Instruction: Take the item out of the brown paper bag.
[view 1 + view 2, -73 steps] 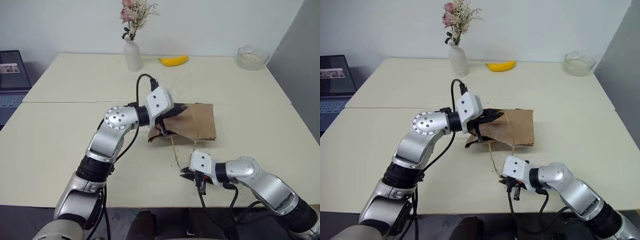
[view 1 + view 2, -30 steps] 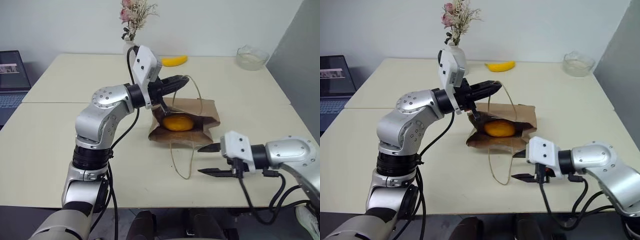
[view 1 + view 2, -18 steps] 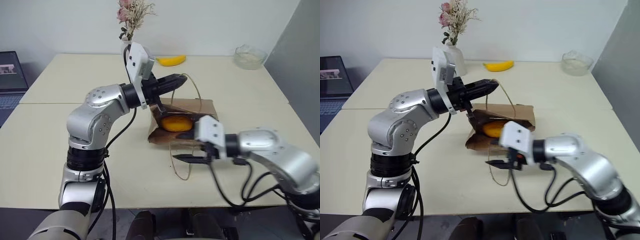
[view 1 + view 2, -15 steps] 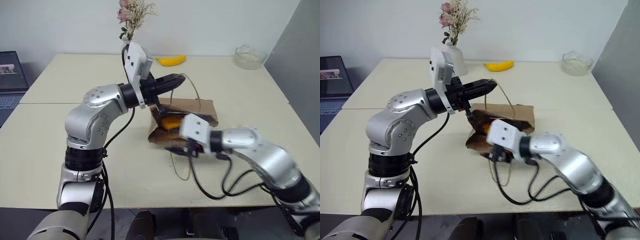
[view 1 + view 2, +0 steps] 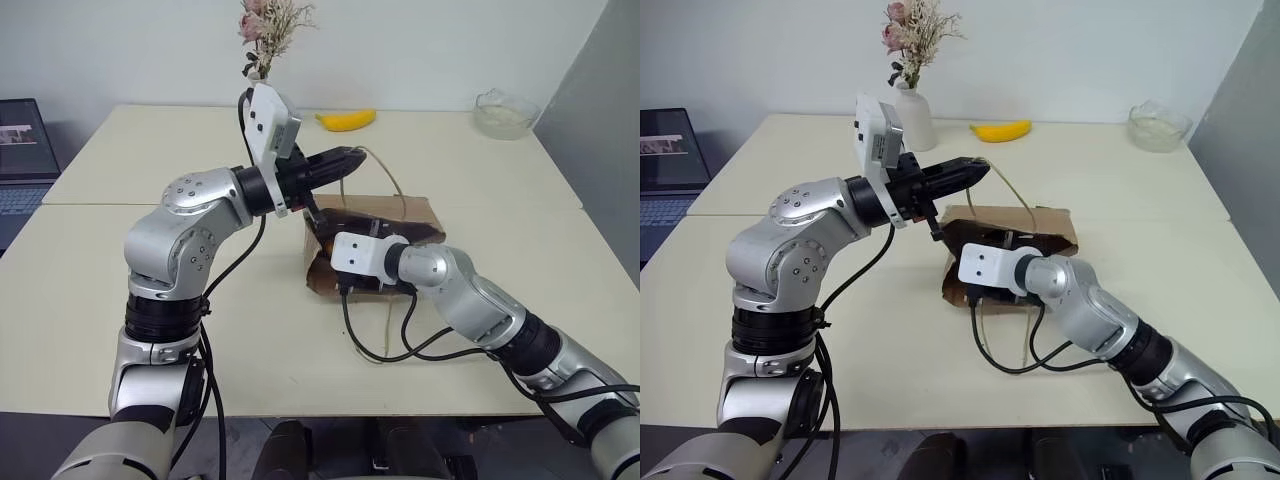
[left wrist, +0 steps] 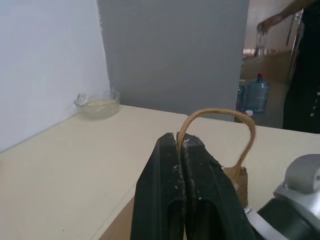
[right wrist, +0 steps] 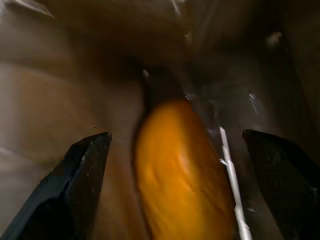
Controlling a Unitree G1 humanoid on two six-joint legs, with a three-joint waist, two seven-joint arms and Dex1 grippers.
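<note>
While the cream worktop spreads wide under both arms, the brown paper bag lies near its middle, mouth facing the robot and propped open. At about twelve o'clock from the bag, along the far edge, stand a white vase of dried flowers and a yellow banana, with a glass bowl off at two o'clock. A laptop sits beyond the worktop at ten o'clock.

Raised above the bag's mouth, the left hand has its fingers pressed together on one thin loop handle, which arches up from between the fingertips in the left wrist view. A second handle loop trails on the worktop at six o'clock from the bag.

Pushed into the bag's mouth, the right hand has its two black fingers spread wide, gripping nothing. Between them, inside the bag, lies the item, orange and oblong, touching neither finger.
</note>
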